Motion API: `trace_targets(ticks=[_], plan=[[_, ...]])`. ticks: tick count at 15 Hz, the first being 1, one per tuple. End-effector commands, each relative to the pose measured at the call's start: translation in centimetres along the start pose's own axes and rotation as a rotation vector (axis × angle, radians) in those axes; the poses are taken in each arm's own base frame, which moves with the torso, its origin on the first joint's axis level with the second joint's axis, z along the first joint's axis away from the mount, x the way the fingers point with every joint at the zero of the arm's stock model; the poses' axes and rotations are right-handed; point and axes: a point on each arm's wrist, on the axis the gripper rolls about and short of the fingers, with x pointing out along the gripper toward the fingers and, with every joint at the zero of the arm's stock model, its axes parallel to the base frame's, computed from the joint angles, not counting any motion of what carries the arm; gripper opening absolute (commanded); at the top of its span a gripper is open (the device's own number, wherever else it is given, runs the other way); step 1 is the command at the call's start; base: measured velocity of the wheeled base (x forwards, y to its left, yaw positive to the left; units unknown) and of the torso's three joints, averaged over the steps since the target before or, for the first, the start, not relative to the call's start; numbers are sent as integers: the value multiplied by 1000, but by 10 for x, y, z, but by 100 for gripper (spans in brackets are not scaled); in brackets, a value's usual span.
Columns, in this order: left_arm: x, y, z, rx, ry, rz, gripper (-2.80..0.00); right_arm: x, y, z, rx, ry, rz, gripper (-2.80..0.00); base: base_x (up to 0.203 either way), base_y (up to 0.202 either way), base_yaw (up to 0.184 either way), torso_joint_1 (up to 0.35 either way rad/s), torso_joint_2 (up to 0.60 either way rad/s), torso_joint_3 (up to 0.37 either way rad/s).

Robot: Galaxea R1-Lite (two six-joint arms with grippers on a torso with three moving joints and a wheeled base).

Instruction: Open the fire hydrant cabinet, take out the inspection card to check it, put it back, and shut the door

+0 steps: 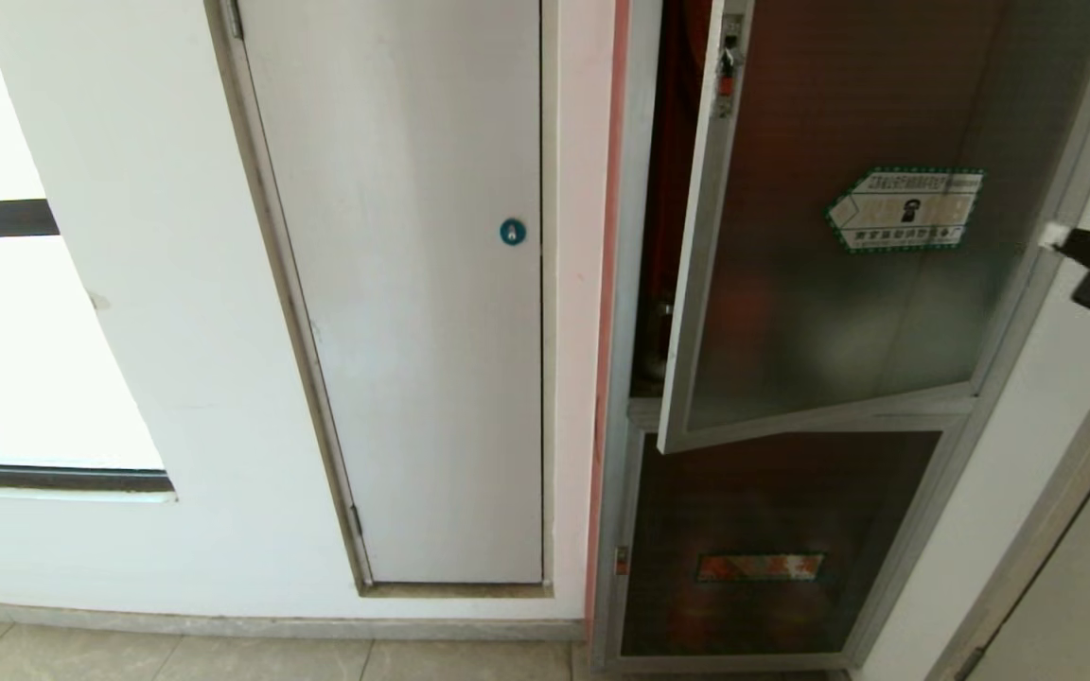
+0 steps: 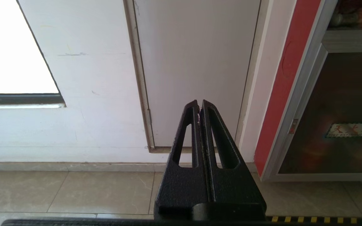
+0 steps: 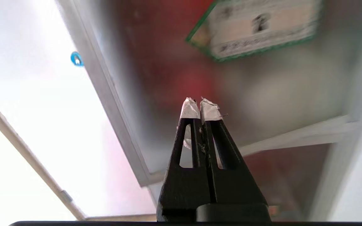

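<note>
Seemingly near the end, the door (image 1: 829,284) stands slightly ajar; the right hand (image 3: 200,105), fingers together and empty, must still close it.

On the door (image 1: 829,284) I see a green-bordered white hexagonal sticker (image 1: 905,210) with rows of Chinese characters and a small dark pictogram; I cannot read the characters. On the smaller dark glass panel (image 2: 335,125) below, my left wrist view shows a label (image 2: 353,129) with large red Chinese characters and a line of small Latin capitals beginning "FIRE EXTINGUISHER"; the rest is cut off.
</note>
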Motion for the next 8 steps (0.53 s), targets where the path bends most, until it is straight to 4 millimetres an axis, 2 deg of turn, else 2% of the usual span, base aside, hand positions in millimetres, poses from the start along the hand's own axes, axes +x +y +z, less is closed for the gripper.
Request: trace_targets(ticks=[1,4,8], plan=[[0,0,0,0,1,0,-280,-86,3,27,-18,-141,9,-280,0,0,0,0,0,0],[0,0,0,0,1,0,-280,-149,3,22,-55,-128,-1,-280,0,0,0,0,0,0],[0,0,0,0,1,0,-280,-208,0,0,-122,-125,-9,-280,0,0,0,0,0,0]])
